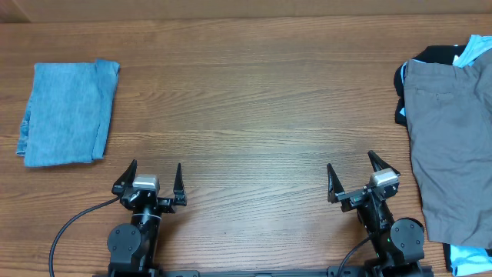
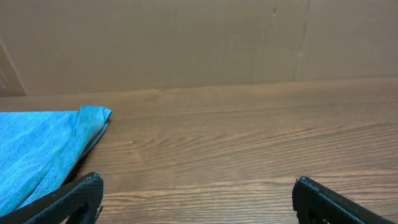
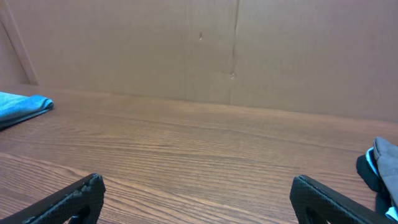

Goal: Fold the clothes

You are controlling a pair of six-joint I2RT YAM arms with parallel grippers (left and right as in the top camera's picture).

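A large grey garment [image 1: 453, 146] with a stitched pocket lies spread on top of a pile at the table's right edge. Black [image 1: 438, 55] and light blue [image 1: 478, 48] clothes poke out from under it at the far end. A folded denim-blue garment [image 1: 65, 111] rests at the far left, and its corner [image 2: 37, 152] shows in the left wrist view. My left gripper [image 1: 154, 178] stands open near the front edge, nothing between its fingers. My right gripper [image 1: 354, 174] is open too, just left of the grey garment and apart from it.
The wooden table [image 1: 254, 108] stretches between the two piles. A cardboard wall [image 2: 199, 43] stands behind the table's far edge. Black cables [image 1: 69, 227] run from the arm bases along the front edge.
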